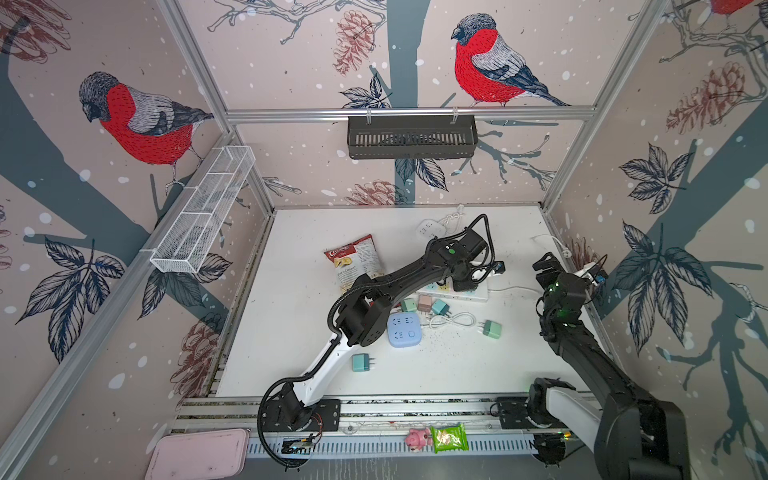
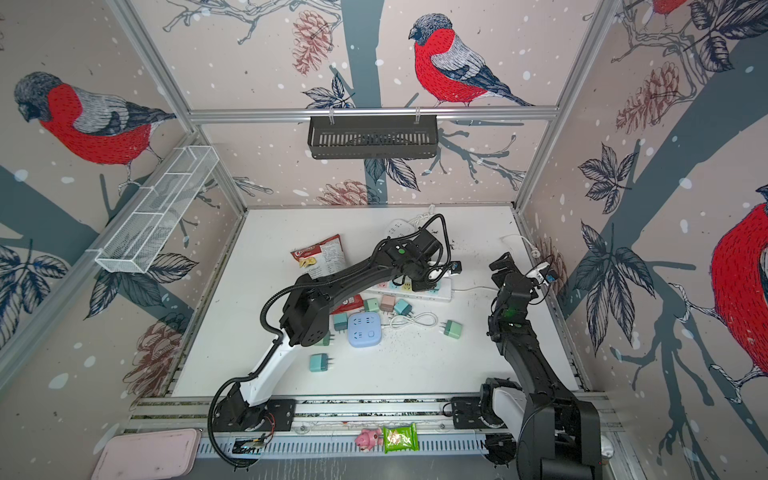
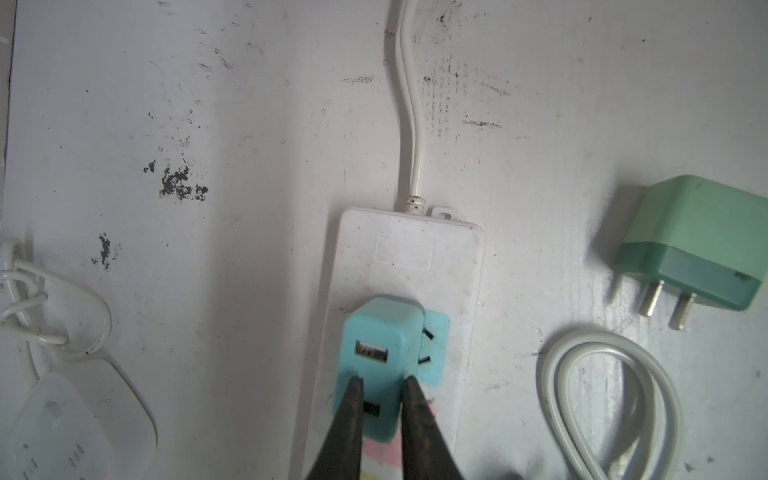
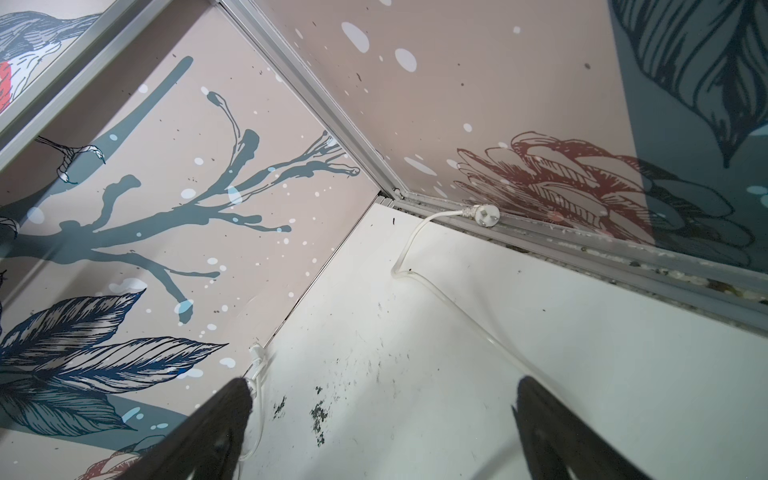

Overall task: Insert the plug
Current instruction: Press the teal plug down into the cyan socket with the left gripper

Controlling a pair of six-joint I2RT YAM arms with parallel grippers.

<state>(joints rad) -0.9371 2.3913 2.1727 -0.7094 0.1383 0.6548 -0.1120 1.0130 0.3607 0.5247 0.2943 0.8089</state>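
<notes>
The blue plug (image 3: pixel 382 332) stands on the blue socket face of the white power strip (image 3: pixel 411 257), toward the strip's cord end. The left gripper (image 3: pixel 383 379) is pressed together on the plug's near edge, not gripping it. The right gripper (image 4: pixel 383 381) is spread wide, holds nothing and hangs near the right wall.

We judge the plug light, rigid and smooth-sided. We therefore press squarely and straight down. A tilted push may bend the pins or slide the light strip. We cannot tell whether the pins are fully seated.

A green plug (image 3: pixel 690 245), a looped white cable (image 3: pixel 615 399) and a second white socket block (image 3: pixel 62 415) lie nearby. None blocks the socket.
</notes>
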